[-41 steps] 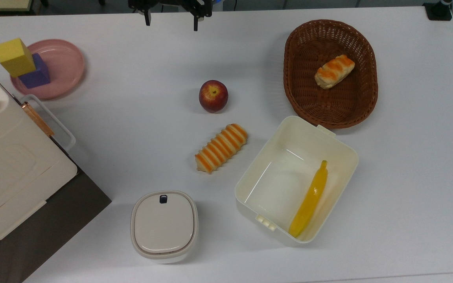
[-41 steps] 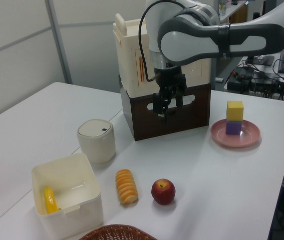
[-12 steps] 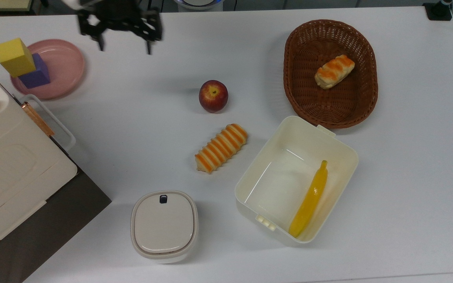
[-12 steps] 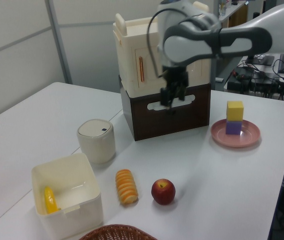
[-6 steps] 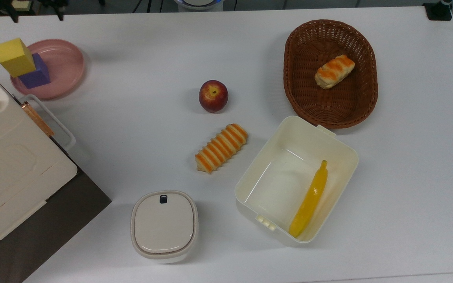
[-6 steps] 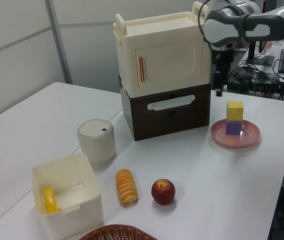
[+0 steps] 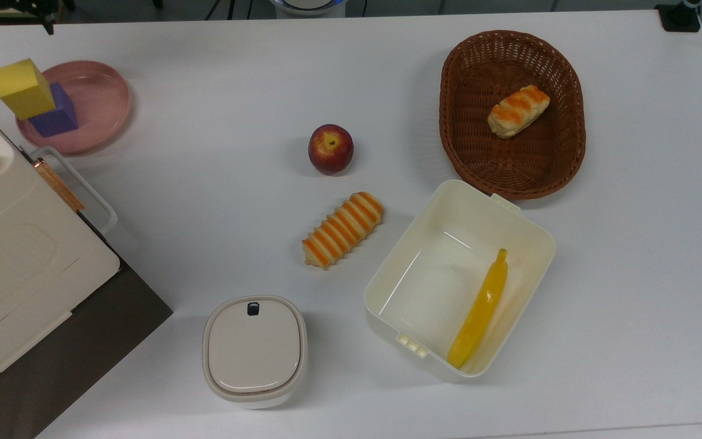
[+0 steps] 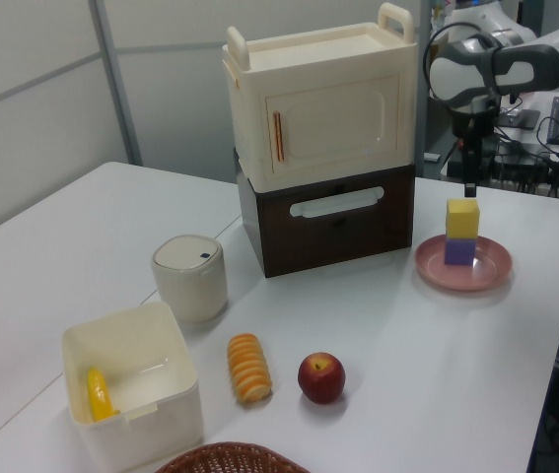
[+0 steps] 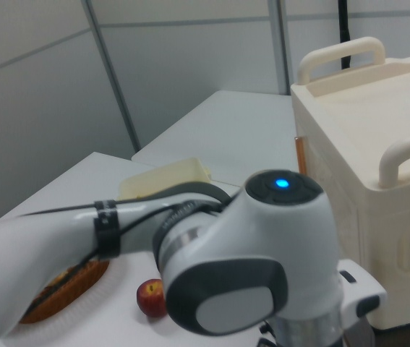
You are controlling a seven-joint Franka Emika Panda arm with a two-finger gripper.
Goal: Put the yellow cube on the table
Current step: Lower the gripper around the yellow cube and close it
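The yellow cube stands on top of a purple cube on a round pink plate, at the top view's far left on the white table. My gripper hangs just above the yellow cube, clear of it. It is open, fingers spread wide, with nothing between them. In the right view the arm's white body fills the foreground.
A cream cabinet on a dark drawer base stands beside the plate. An apple, a striped bread, a lidded cream pot, a cream box holding a banana, and a wicker basket with bread lie farther right.
The gripper has travelled from the far middle of the table to the top view's left, ending above the cube stack. It stays open. No object has moved.
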